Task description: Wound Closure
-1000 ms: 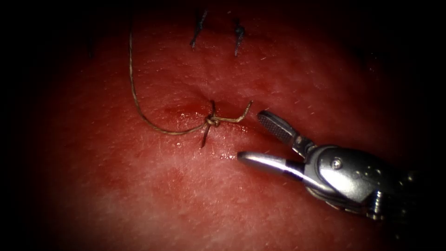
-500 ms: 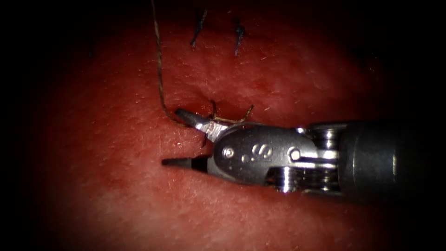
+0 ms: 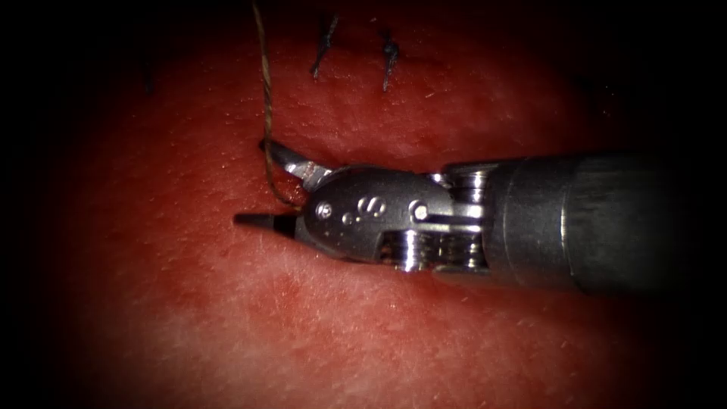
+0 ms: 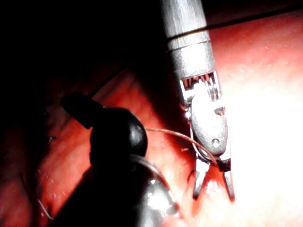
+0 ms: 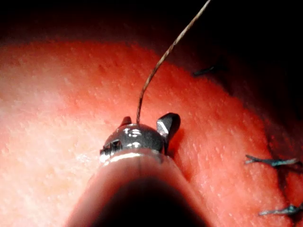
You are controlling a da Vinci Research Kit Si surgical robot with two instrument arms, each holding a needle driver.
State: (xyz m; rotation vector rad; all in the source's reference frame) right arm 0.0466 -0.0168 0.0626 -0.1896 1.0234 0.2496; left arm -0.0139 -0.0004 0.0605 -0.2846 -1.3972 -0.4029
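Note:
My right tool (image 3: 252,182) reaches in from the right and lies low over the tissue (image 3: 227,318), covering the spot where the knot sat. Its jaws stand open and hold nothing. The tan thread (image 3: 263,91) comes down from the upper edge and curves in between the two jaws, close to their hinge. The left wrist view shows the same open tool (image 4: 214,195) with the thread (image 4: 165,133) running across from it to my dark left tool (image 4: 111,137). In the right wrist view the thread (image 5: 161,61) rises from between the open jaws.
Two earlier stitches with dark cut ends (image 3: 324,45) (image 3: 388,57) sit on the closed cut beyond the tool, also seen as dark ends (image 5: 272,161). The tissue around the knot site is red.
The right tool has moved left over the knot and short tail, jaws still open. The thread, first a slack loop on the left, now runs steeply upward between the jaws.

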